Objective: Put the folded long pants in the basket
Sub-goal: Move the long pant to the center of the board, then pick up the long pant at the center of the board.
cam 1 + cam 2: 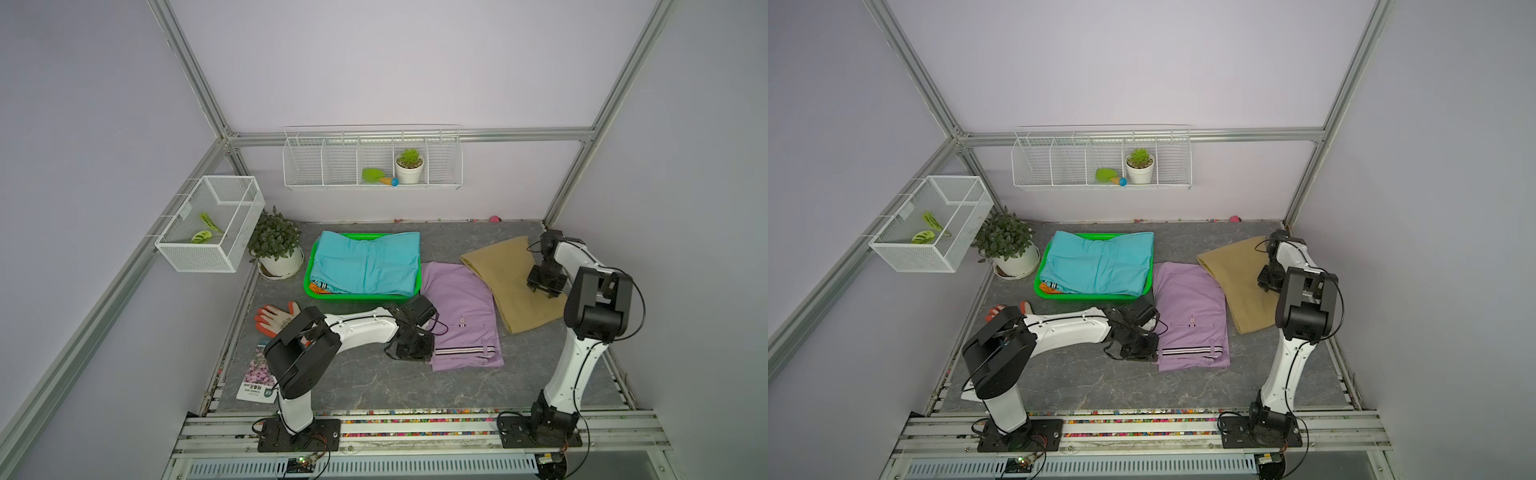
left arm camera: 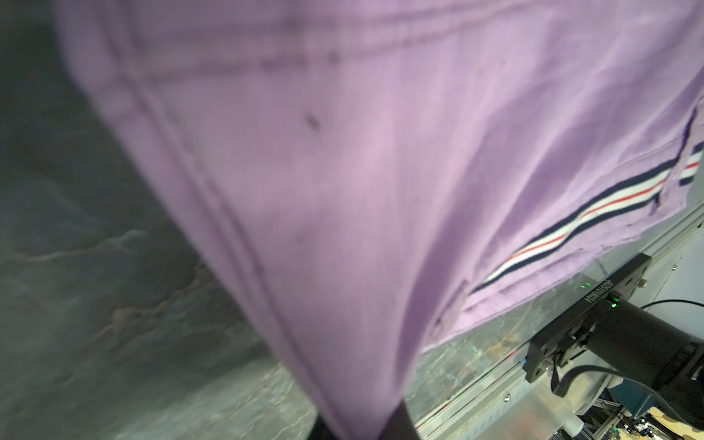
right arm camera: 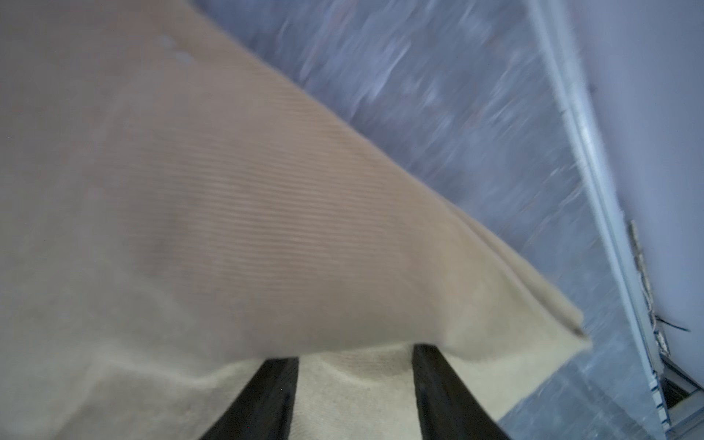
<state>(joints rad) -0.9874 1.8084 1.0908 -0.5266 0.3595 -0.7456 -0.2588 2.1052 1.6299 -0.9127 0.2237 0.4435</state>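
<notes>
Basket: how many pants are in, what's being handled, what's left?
Done: teal pants lie in the green basket on top of the orange pants, which peek out underneath. In hand: left gripper is shut on an edge of the lilac pants; right gripper has its jaws apart around an edge of the tan pants. Left: both lilac and tan lie on the table, outside the basket.

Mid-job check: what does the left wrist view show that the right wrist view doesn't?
Left wrist only: the lilac pants, pinched in the shut left gripper, striped waistband visible. Right wrist only: the tan pants, with the right gripper open, fingers on the cloth. Both: grey tabletop beneath.
</notes>
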